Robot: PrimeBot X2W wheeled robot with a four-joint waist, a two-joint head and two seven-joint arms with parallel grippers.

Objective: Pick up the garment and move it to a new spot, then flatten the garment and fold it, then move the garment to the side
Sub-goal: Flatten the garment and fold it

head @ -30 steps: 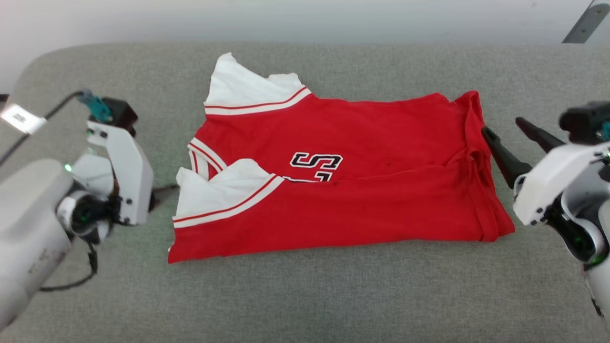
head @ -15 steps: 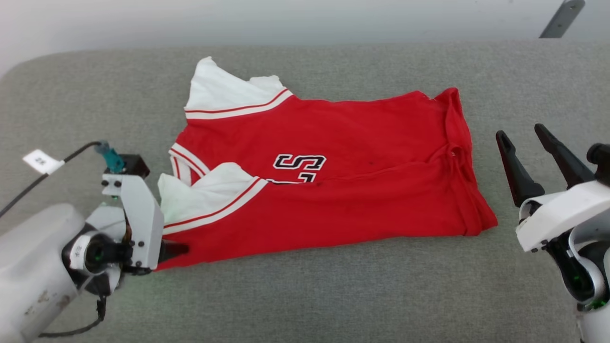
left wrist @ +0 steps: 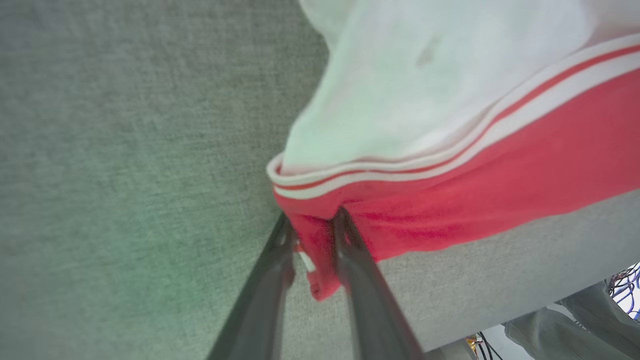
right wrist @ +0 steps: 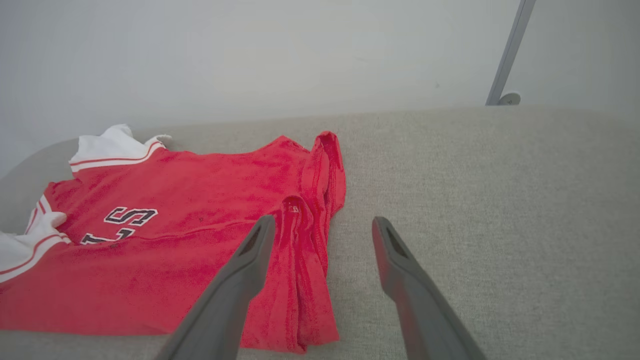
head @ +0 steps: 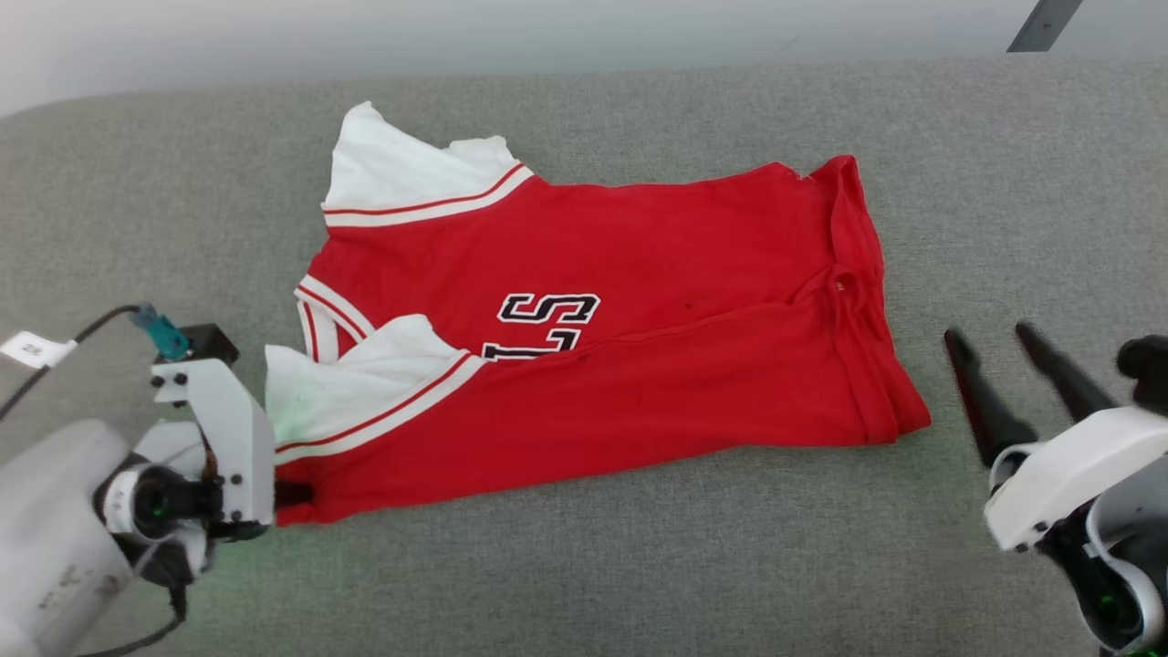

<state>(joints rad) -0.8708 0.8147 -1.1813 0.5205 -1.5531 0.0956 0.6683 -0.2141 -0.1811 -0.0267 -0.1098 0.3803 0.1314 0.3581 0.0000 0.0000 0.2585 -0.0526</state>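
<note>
Garment [head: 639, 365] lay folded lengthwise across the middle of the grey padded surface [head: 584, 584], white sleeves toward its left end and the bunched hem toward its right end, well clear of the near edge. The left gripper [left wrist: 312, 220] had narrowed onto the red corner nearest the surface's near-left corner, with cloth pinched between its fingers. The right gripper [head: 990, 336] stood wide and empty, near the hem end but apart from it.

The step looked like taking both near corners, either for another fold or for carrying the piece aside. To do it well, the right gripper would need to come down over all the stacked hem layers and not just the top one. The left pinch looked shallow and might slip. Both arms should then lift together and keep the cloth taut so that the fold holds.

The woven surface looked soft, so low fingertips could snag it. A plain pale wall [right wrist: 250, 50] ran behind the far edge, with a metal post [right wrist: 510, 50] beyond the far-right corner.
</note>
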